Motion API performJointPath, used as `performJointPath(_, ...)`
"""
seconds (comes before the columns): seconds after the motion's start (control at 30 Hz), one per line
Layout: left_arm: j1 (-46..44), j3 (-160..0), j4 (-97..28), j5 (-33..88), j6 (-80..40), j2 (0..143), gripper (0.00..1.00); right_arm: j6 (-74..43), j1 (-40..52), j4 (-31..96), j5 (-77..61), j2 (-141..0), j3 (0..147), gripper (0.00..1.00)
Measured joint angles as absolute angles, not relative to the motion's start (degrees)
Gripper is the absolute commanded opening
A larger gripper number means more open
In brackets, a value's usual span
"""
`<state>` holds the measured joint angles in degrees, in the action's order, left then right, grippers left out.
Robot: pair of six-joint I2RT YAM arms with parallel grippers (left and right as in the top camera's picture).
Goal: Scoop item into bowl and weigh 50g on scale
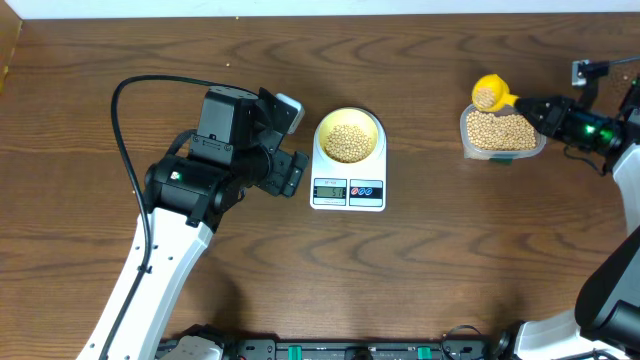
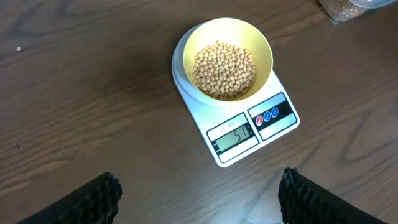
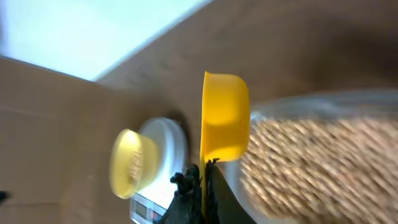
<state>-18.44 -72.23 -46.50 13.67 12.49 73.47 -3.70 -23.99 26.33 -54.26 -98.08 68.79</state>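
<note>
The pale yellow-green bowl (image 1: 348, 135) (image 2: 222, 56) stands on the white scale (image 1: 348, 190) (image 2: 245, 134) at mid-table and holds a heap of tan beans (image 2: 224, 70). The scale's display (image 2: 235, 135) reads 51. Just left of the scale, my left gripper (image 1: 294, 140) (image 2: 199, 190) is open with nothing between its fingers. At the far right, my right gripper (image 1: 532, 104) (image 3: 204, 177) is shut on the handle of a yellow scoop (image 1: 490, 93) (image 3: 224, 118). The scoop carries beans and hangs over the left rim of a clear tub (image 1: 502, 133) of beans.
The clear tub (image 3: 323, 162) of beans stands on the table at the right, under the scoop. The left arm's black cable (image 1: 130, 130) loops over the table's left side. A single stray bean (image 2: 19, 48) lies on the wood left of the scale.
</note>
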Motion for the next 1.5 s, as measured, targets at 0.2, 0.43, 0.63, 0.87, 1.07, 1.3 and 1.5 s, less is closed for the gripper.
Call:
performJointPath(0.2,-18.44,-72.23,-46.5,13.67,12.49,73.47,0.83,6.24,-23.97,30.68,-47.35,-98.08,68.73,0.02)
performJointPath(0.43,-18.44,-72.23,-46.5,13.67,12.49,73.47,0.83,18.0,-23.88,31.22,-41.85,-98.08,68.73,0.01)
performJointPath(0.63,-18.44,-72.23,-46.5,13.67,12.49,73.47,0.83,35.7,-22.35,32.14,-38.13,-98.08,68.73,0.01)
performJointPath(0.87,-18.44,-72.23,-46.5,13.67,12.49,73.47,0.83,45.5,-18.31,32.34,-29.56,-98.08,68.73,0.01)
performJointPath(1.07,-18.44,-72.23,-46.5,13.67,12.49,73.47,0.83,47.2,-15.25,32.34,-24.4,-97.49,68.73,0.01)
performJointPath(1.3,-18.44,-72.23,-46.52,13.67,12.49,73.47,0.83,47.68,-14.66,32.34,-22.0,-92.14,68.71,0.01)
performJointPath(1.5,-18.44,-72.23,-46.5,13.67,12.49,73.47,0.83,47.72,-14.63,33.23,-21.63,-85.73,68.71,0.01)
